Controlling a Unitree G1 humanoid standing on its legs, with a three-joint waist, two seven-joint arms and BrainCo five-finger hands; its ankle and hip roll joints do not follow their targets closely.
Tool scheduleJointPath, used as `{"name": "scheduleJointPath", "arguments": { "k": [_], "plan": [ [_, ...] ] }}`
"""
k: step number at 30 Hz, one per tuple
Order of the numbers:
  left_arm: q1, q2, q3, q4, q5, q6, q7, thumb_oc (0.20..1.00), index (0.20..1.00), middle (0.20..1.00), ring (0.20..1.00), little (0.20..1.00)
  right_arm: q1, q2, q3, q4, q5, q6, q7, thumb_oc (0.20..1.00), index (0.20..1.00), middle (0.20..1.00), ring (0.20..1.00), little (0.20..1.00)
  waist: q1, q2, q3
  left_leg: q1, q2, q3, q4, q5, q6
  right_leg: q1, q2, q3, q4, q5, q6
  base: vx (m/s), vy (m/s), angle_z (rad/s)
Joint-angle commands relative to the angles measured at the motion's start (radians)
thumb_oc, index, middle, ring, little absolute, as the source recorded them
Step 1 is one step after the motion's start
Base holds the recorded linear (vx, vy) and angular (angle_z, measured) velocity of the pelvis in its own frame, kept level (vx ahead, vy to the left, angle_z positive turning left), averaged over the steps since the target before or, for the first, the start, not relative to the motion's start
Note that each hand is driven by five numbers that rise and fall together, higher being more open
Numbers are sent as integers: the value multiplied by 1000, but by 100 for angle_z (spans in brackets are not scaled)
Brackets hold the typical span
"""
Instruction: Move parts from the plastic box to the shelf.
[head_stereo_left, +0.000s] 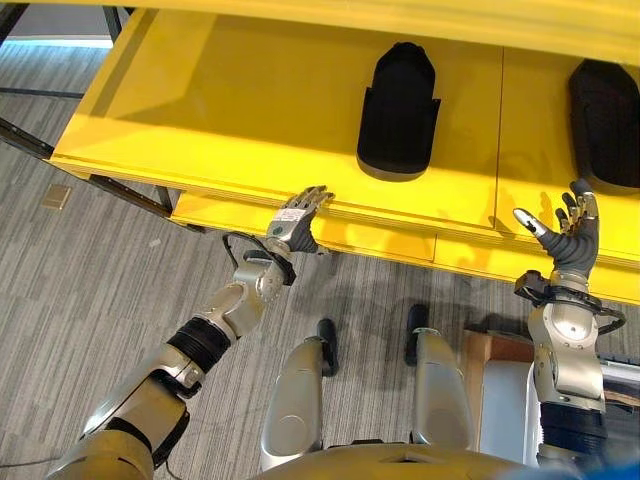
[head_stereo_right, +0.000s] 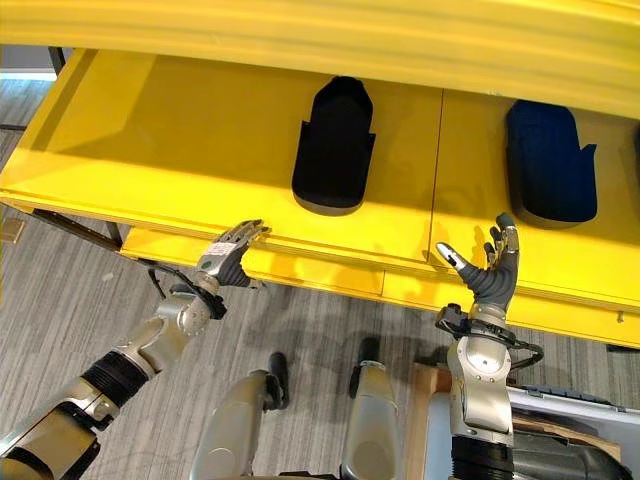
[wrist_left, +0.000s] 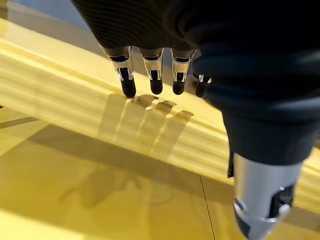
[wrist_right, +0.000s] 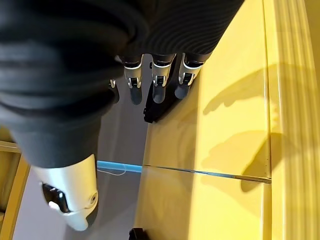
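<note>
Looking down through the head cameras, I am seeing my left hand (head_stereo_left: 298, 222) reaching up at the front lip of the yellow shelf (head_stereo_left: 220, 110), its fingers straight and spread a little, holding nothing. In the left wrist view those fingers (wrist_left: 128, 75) are pointing at the shelf's ridged edge, their tips just beside it; whether they are touching it I cannot tell.

Further back on the shelf surface, a black moulded part (head_stereo_left: 399, 112) is lying flat, well beyond the left hand's fingertips and a little to its right. It is sitting between my two hands as I read across, nearer the back of the shelf than either of them.

Past a seam in the shelf, a second dark part (head_stereo_right: 549, 160) is lying in the next section, beyond and slightly right of my right hand (head_stereo_right: 491, 272). That hand is standing upright in front of the shelf edge with fingers extended and thumb held apart, gripping nothing. In the right wrist view its fingers (wrist_right: 159, 80) are hanging straight beside the yellow panel.
</note>
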Motion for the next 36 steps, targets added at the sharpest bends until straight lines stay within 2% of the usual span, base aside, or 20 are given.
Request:
{"name": "scheduleJointPath", "arguments": {
  "k": [1,6,14,25,36],
  "plan": [
    [-124,-81,-45,-126,14,-80,-24,1000,1000,1000,1000,1000,-8,-22,-22,-146,-35,-57,-17,1000,1000,1000,1000,1000,-41,27,8,37,78,-95,-32,33,-95,64,-21,23,11,18,24,4,-4,-7],
    [-86,-43,29,-242,-1,-87,-19,1000,1000,1000,1000,1000,-13,-19,-33,-170,-40,-56,-18,1000,1000,1000,1000,1000,-35,30,6,33,78,-97,-30,34,-96,62,-20,24,12,20,23,2,-4,-4],
    [-85,-25,63,-346,-14,-97,-29,1000,1000,1000,1000,1000,-20,-16,-32,-196,-41,-58,-19,1000,1000,1000,1000,1000,-34,31,5,34,78,-100,-29,33,-94,61,-20,22,18,19,23,0,-2,-1],
    [-150,-54,-34,-313,-4,-109,-63,1000,1000,1000,1000,1000,-39,-21,-28,-212,-53,-61,-34,1000,1000,1000,1000,1000,-41,31,5,33,77,-99,-23,28,-92,57,-19,28,23,19,23,0,0,0],
    [-173,-97,-139,-190,15,-111,-89,1000,1000,1000,1000,1000,-55,-26,-32,-216,-65,-65,-51,1000,1000,1000,1000,1000,-44,31,9,27,75,-99,-16,25,-89,51,-21,31,29,18,25,0,0,0]
  ]
}}
